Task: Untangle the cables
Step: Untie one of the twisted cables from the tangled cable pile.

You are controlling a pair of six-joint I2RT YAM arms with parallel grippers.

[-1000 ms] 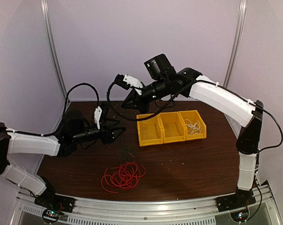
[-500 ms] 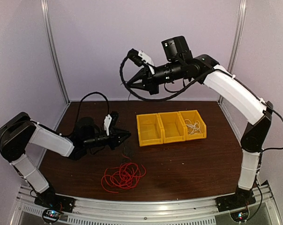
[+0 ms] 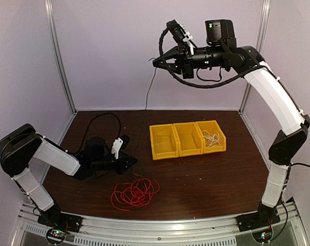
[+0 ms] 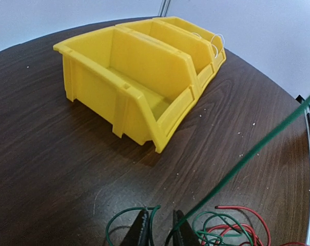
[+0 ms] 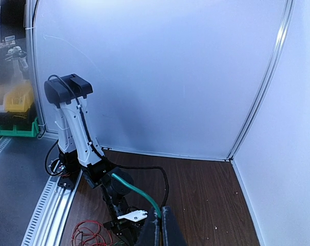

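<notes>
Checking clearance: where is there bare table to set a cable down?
Bare: the table right of the red cable and in front of the yellow bins; also behind the bins. Crowded: front left, where the left gripper holds the green cable beside the red loops.

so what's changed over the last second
right gripper rose higher and swung right, pulling the dark green cable up taut; left gripper dropped slightly nearer. red cable, white cable and yellow bins stayed put.
</notes>
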